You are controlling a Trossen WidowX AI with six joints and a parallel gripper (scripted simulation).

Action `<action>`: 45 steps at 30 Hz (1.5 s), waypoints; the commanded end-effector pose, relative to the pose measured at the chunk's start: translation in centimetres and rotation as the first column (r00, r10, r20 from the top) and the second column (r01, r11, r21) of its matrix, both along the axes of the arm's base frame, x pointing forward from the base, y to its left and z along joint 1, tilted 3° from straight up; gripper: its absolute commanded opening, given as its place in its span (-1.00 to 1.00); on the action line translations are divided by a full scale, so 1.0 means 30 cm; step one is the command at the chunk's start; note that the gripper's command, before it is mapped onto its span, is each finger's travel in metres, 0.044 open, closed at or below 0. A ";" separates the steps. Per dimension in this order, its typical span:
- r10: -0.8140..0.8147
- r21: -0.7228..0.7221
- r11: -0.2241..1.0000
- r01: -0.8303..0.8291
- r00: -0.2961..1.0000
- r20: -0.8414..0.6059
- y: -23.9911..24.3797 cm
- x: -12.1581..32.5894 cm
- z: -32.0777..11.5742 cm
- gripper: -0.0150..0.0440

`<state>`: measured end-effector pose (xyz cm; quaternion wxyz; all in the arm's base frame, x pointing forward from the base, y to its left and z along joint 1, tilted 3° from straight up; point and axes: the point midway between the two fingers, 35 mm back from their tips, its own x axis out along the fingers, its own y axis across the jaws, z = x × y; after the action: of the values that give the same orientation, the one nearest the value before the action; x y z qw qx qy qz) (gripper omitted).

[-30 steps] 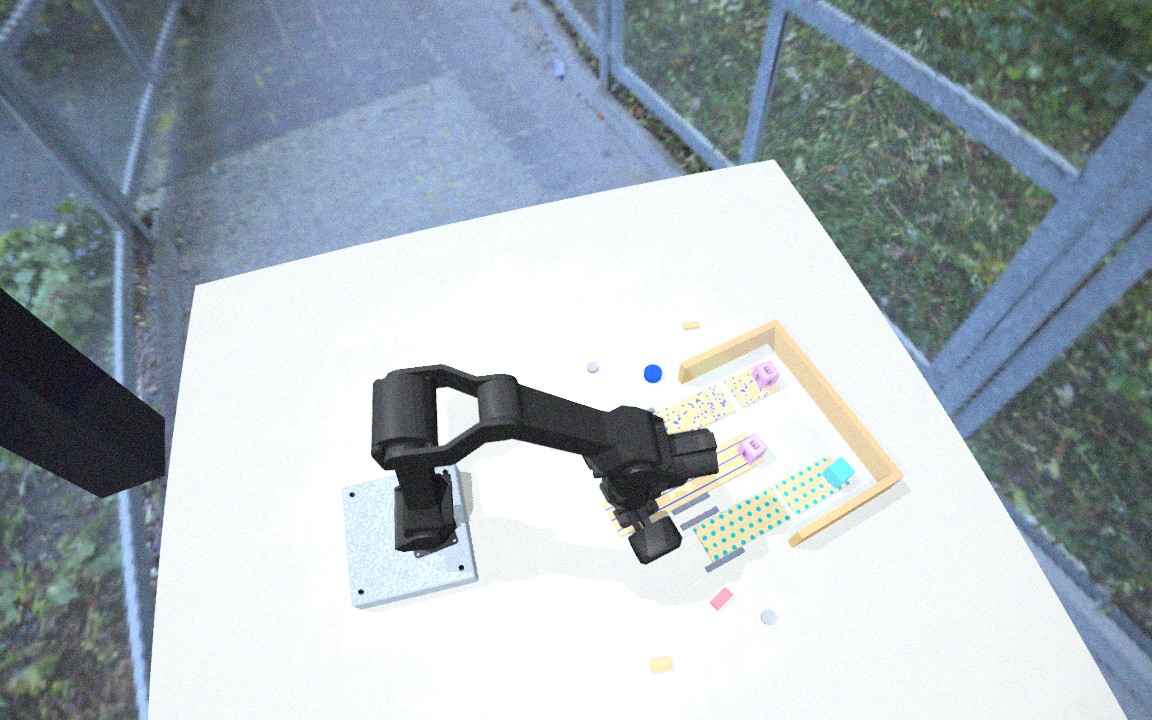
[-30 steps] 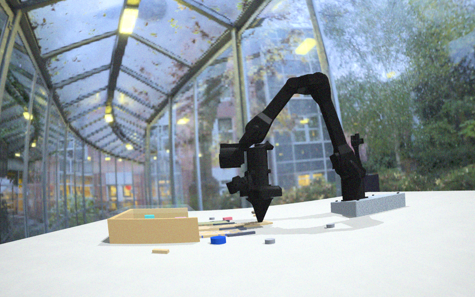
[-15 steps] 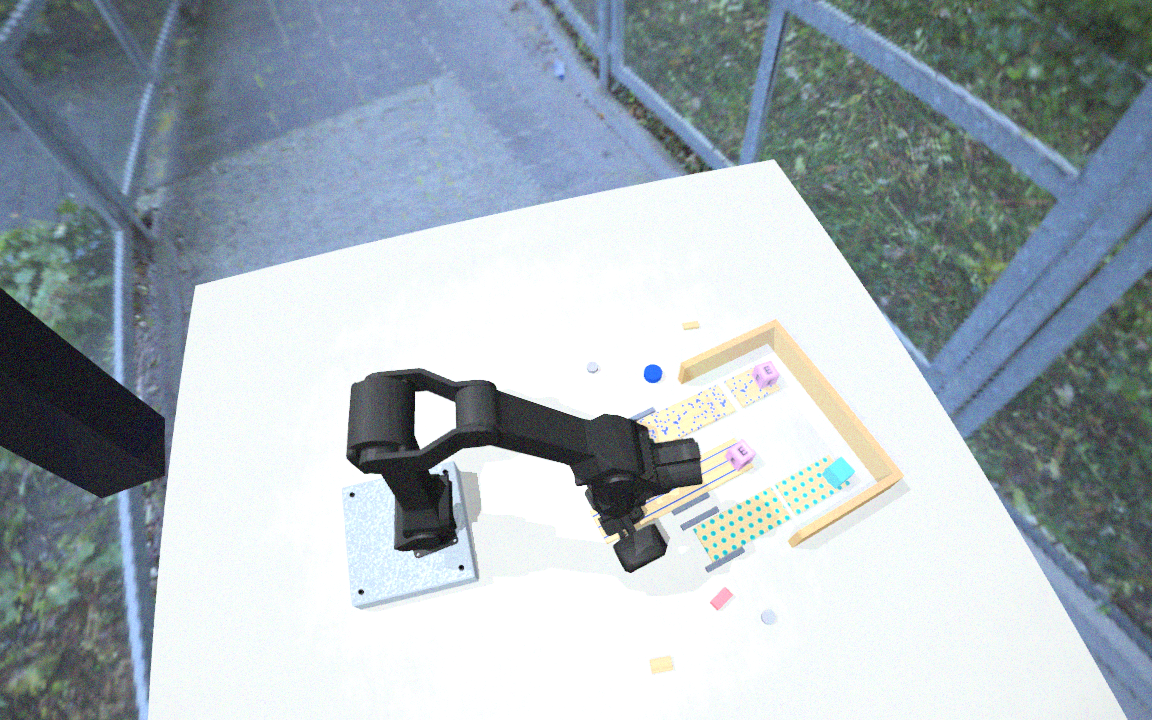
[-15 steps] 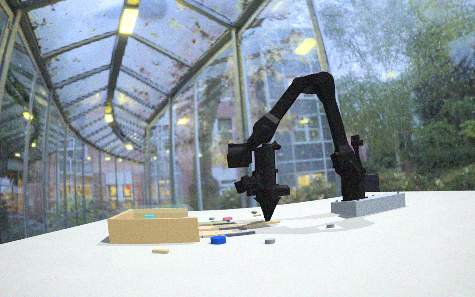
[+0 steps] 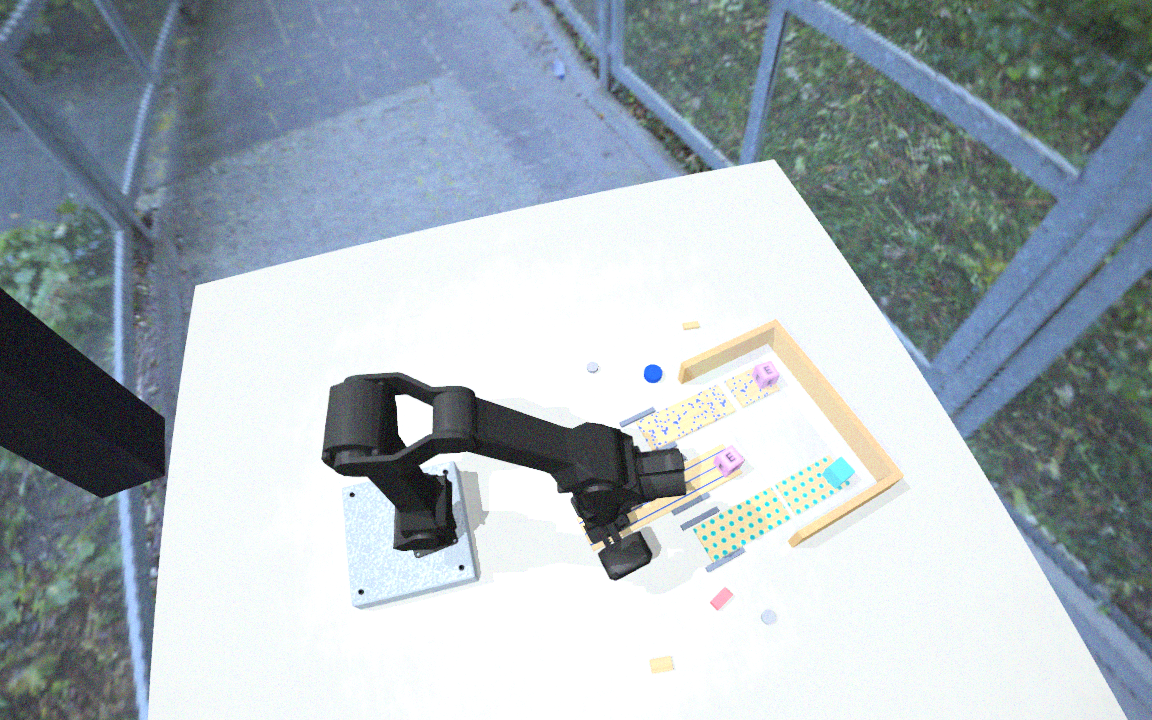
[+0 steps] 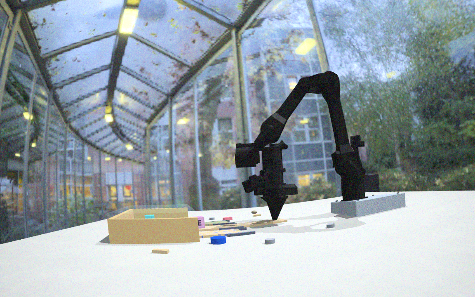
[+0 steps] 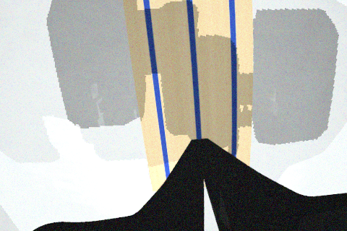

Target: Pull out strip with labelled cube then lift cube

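- Gripper (image 7: 204,154) is pinched fully shut with nothing between its fingers; I have the closed tip planted point-down on the striped strip (image 7: 185,24), because pressing down and dragging is how a flat strip gets moved without being grasped.
- Directly under and ahead of the tip, that strip runs away from me as one unbroken tan band with three blue lines, which is why I judge it to be the right one.
- Just beyond the tip on either side, grey guide bars (image 5: 695,517) lie beside the strips, marking out the lanes they slide in.
- Farther ahead along the same strip, the labelled cube (image 5: 729,461) sits on its far end, at the mouth of the open-fronted tray (image 5: 840,407), and so moves with the strip.
- To one side of my strip, the blue-speckled strip (image 5: 686,416) shows a gap and carries a second lettered cube (image 5: 766,373); I leave it alone.
- To the other side, the teal-dotted strip (image 5: 746,521) also looks split and bears a plain teal cube (image 5: 838,471).
- By my reckoning the pull is part done; the cube lift has not started.
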<state>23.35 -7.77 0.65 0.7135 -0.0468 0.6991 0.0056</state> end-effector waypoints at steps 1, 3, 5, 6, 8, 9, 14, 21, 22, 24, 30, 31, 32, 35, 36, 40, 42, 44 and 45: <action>0.000 0.003 1.000 0.000 1.000 -0.020 0.000 -0.039 -0.013 -0.49; 0.000 0.003 1.000 0.000 1.000 -0.021 0.000 -0.049 -0.013 -0.49; 0.000 0.003 1.000 0.000 1.000 -0.021 -0.001 -0.058 -0.013 -0.49; 0.000 0.003 1.000 0.000 1.000 -0.021 -0.001 -0.063 -0.013 -0.49; 0.000 0.003 1.000 0.000 1.000 -0.021 -0.002 -0.073 -0.013 -0.49; 0.000 0.003 1.000 0.000 1.000 -0.021 -0.003 -0.078 -0.013 -0.49; 0.000 0.003 1.000 0.000 1.000 -0.022 -0.005 -0.102 -0.014 -0.49; 0.000 0.003 1.000 0.000 1.000 -0.023 -0.007 -0.136 -0.014 -0.49; 0.000 0.003 1.000 0.000 1.000 -0.023 -0.007 -0.137 -0.014 -0.49; 0.000 0.003 1.000 0.000 1.000 -0.023 -0.007 -0.137 -0.014 -0.49; 0.000 0.003 1.000 0.000 1.000 -0.022 -0.004 -0.108 0.137 -0.49; 0.000 0.003 1.000 0.000 1.000 -0.022 -0.004 -0.108 0.137 -0.49; 0.000 0.003 1.000 0.000 1.000 -0.022 -0.004 -0.108 0.137 -0.49; 0.039 0.003 0.999 -0.039 0.999 -0.023 -0.003 -0.085 0.134 -0.31; 0.077 0.003 0.997 -0.077 0.997 -0.025 -0.001 -0.062 0.134 -0.22; 0.122 0.004 0.993 -0.122 0.992 -0.026 0.005 -0.015 0.135 0.13; 0.122 0.004 0.993 -0.122 0.992 -0.025 0.009 0.011 0.136 0.31; 0.122 0.004 0.993 -0.122 0.992 -0.025 0.012 0.032 0.137 0.49; 0.122 0.004 0.993 -0.122 0.992 -0.025 0.014 0.043 0.138 0.58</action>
<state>23.49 -7.44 4.58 0.7010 -0.0859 0.7061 0.0510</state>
